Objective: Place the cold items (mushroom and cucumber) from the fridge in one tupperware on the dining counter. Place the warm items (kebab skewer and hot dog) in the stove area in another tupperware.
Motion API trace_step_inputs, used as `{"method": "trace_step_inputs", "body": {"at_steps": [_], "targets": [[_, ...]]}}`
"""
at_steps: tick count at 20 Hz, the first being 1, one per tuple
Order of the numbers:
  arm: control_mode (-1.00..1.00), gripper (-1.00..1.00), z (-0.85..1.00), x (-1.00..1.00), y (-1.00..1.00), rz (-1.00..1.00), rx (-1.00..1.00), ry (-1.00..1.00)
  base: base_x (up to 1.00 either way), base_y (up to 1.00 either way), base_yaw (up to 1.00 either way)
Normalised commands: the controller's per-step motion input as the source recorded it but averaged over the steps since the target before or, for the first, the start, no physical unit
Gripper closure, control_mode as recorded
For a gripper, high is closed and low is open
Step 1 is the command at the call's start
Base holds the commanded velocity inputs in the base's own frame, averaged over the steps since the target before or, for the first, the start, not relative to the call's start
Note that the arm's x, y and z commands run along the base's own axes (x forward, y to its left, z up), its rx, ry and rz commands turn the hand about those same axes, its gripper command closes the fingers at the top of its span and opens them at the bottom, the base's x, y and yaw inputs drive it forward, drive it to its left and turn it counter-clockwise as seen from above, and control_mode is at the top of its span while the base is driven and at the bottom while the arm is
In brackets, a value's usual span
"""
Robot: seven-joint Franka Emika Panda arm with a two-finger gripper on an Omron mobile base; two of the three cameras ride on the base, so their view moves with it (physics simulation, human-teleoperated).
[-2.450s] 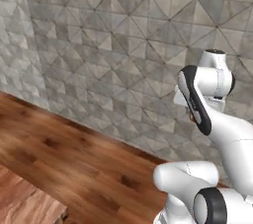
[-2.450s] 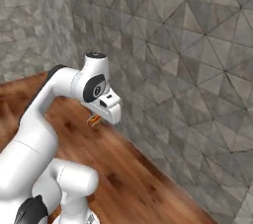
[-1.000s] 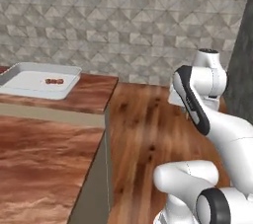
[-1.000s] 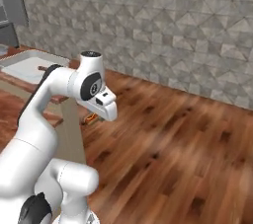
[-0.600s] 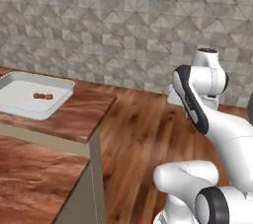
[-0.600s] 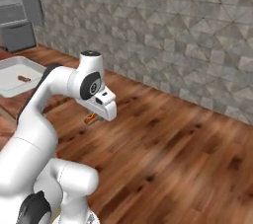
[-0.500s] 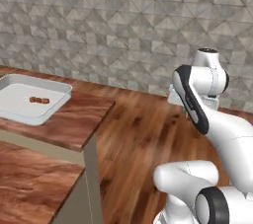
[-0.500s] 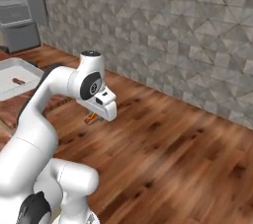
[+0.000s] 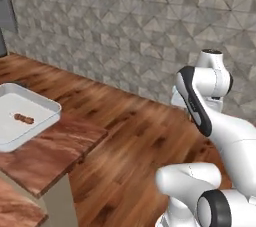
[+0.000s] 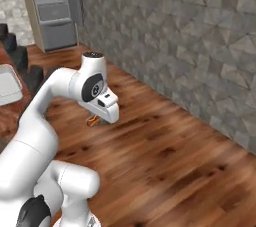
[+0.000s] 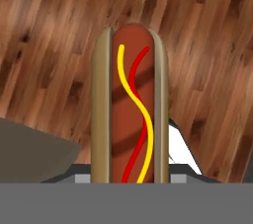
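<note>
The tool (image 11: 129, 181) grips the bun-wrapped hot dog with yellow and red stripes (image 11: 130, 104) above the wooden floor (image 11: 207, 45). With the base turning, the white rectangular tupperware (image 9: 46, 108) holding the brown kebab skewer (image 9: 23, 118) appears farther toward 9 o'clock in the left base view, still in place on the wooden counter (image 9: 55, 153).

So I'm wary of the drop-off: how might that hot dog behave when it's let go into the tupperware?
The hot dog is long and rounded, so it may roll a little on landing. Its soft-looking bun probably gives under a squeeze rather than cracking. The tupperware has raised walls, which should stop it beside the kebab skewer.
</note>
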Motion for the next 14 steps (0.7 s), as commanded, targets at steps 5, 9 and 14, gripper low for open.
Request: {"method": "trace_step_inputs", "body": {"at_steps": [5,9,14], "targets": [[1.0,1.0,0.0,0.0,0.0,0.0,0.0,0.0,1.0,-0.57,0.58],[1.0,1.0,0.0,0.0,0.0,0.0,0.0,0.0,1.0,-0.61,0.6],[1.0,1.0,0.0,0.0,0.0,0.0,0.0,0.0,1.0,-0.36,0.73]]}}
